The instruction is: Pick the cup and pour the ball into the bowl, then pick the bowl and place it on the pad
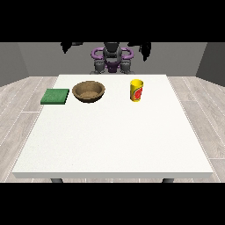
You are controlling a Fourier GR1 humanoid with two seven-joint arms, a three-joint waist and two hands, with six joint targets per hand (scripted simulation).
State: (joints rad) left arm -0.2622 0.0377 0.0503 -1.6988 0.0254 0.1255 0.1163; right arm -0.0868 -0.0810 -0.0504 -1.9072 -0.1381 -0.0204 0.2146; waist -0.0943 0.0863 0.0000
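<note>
A yellow cup (136, 90) with a red mark stands upright on the white table (114, 140), right of centre near the far edge. Whatever it holds is hidden from this view. A brown bowl (88, 92) sits to the cup's left, and a flat green pad (55, 96) lies left of the bowl by the table's left edge. Both black hands are raised high beside the robot's body, far behind and above these things. The hand at the view's left (67, 45) and the hand at the view's right (144, 48) hold nothing, fingers hanging relaxed.
The robot's grey and purple torso (112, 59) stands behind the table's far edge. The table's near half stretches towards the camera. Wooden floor surrounds the table, with grey walls behind.
</note>
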